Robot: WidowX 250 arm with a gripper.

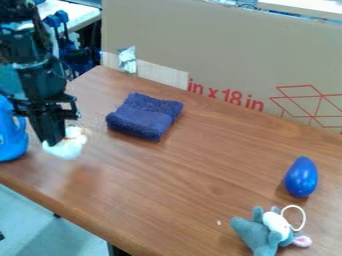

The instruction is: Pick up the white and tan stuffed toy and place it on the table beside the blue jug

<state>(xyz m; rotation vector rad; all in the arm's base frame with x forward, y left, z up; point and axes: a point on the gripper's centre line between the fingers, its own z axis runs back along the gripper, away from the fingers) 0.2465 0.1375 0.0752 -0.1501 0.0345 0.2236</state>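
Observation:
At the left of the camera view, the black gripper [56, 139] hangs above the table [180, 175], shut on a small white object [69, 146] with a touch of orange on it. A faint reflection lies on the wood below. To the gripper's right lies a folded dark blue cloth [145, 116]. Close on its left stands a bright blue object [10, 132], partly cut off by the view's edge.
A shiny blue egg-shaped object [301, 177] rests on the right side, with a grey plush toy [270, 231] and its white loop near the front edge. A cardboard panel [220, 55] borders the table's back.

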